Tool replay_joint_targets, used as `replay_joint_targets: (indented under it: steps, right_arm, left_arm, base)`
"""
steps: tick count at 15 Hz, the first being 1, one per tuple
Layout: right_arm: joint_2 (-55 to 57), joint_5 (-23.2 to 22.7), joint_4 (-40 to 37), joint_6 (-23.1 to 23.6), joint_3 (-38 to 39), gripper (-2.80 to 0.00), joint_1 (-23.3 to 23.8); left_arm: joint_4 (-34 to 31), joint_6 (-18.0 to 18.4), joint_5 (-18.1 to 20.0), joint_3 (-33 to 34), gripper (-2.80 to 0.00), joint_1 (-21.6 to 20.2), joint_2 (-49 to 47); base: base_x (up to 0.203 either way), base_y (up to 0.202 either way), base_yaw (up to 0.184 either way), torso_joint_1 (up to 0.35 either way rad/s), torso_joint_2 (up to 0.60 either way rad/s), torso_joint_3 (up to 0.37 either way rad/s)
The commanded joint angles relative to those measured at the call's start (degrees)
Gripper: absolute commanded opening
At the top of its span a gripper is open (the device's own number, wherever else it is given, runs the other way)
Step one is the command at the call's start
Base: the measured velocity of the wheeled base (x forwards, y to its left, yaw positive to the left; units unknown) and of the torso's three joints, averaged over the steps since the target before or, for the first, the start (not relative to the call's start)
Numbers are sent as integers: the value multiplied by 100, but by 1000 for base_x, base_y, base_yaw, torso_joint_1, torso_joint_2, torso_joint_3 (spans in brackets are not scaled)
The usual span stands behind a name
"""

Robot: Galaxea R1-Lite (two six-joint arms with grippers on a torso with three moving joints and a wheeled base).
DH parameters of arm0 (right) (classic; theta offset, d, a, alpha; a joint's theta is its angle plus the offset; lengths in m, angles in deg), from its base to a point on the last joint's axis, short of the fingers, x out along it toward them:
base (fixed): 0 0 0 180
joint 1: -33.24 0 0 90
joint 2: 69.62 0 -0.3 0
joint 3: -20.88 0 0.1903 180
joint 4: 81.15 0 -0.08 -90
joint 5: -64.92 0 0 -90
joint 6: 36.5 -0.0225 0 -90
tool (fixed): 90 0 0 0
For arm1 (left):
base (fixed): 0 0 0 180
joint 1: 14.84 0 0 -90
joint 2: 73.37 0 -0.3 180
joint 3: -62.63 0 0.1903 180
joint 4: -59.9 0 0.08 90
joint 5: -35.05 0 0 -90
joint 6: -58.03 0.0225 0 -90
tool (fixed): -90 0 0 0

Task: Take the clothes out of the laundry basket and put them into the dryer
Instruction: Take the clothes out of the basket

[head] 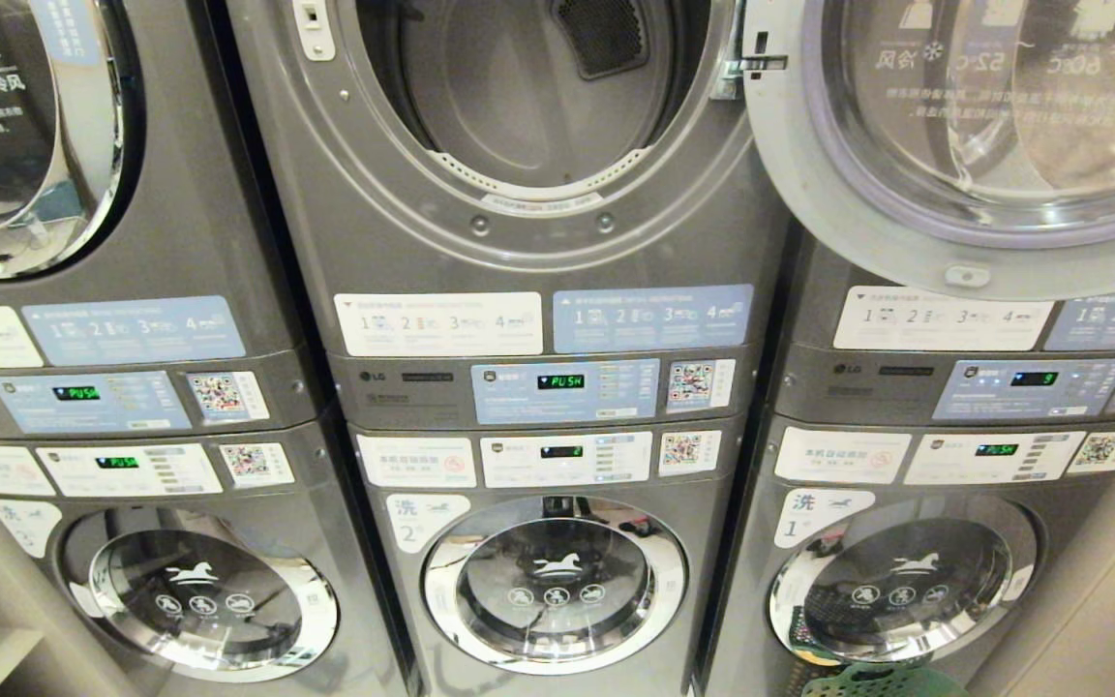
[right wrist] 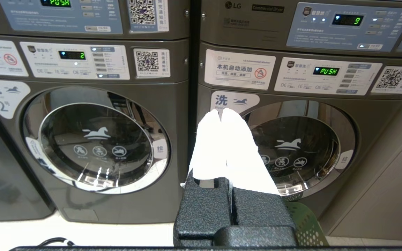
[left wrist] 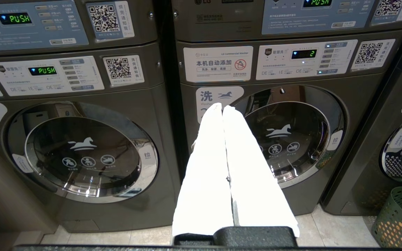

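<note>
We see the grey dryer (head: 519,145) at twelve o'clock, door (head: 954,145) swung wide, drum bare, green laundry basket (head: 882,682) at five o'clock mostly cut off, clothes unseen, left gripper (left wrist: 223,108) and right gripper (right wrist: 221,114) both pressed together, empty.

The stacked machines' cabinets (head: 538,261) look like grey painted metal with a smooth satin sheen. At the upper centre of the head view, the open dryer drum (head: 519,87) is dull, matt grey metal. The swung-open dryer door (head: 964,145) at upper right has a clear glossy pane in a pale smooth plastic frame. The washer doors (head: 555,586) below carry mirror-bright chrome rings around dark glossy glass. The instruction labels (head: 438,323) look like smooth printed stickers. The green laundry basket (left wrist: 401,218) is perforated plastic. Floor tiles (left wrist: 330,228) are pale and smooth.
</note>
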Motion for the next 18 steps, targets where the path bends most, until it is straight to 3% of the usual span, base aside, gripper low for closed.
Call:
replay_joint_targets:
  steps: [1,3,5,6,10,18]
  right_arm:
    - [5,-5,0,6,0,-280,-1]
    - [5,-26,-12,123,0,-280,-1]
    - [5,-200,-21,752,0,-280,-1]
    - [5,-294,-9,840,0,-280,-1]
    - [5,-271,-26,504,0,-280,-2]
    - [5,-260,-26,497,0,-280,-3]
  left_arm:
    - [-4,3,0,9,-280,-1,-4]
    - [-4,3,0,9,-280,-1,-1]
    - [-4,46,26,9,-280,-1,-6]
    - [-4,38,26,9,-280,-1,-6]
    - [4,-6,9,9,-280,-1,-6]
    - [4,-76,0,9,-280,-1,2]
  base:
    - [0,0,0,-61,144,80]
    - [0,0,0,-61,128,74]
    - [0,0,0,-58,132,68]
    - [0,0,0,-74,150,77]
    - [0,0,0,-67,148,77]
    - [0,0,0,-73,156,85]
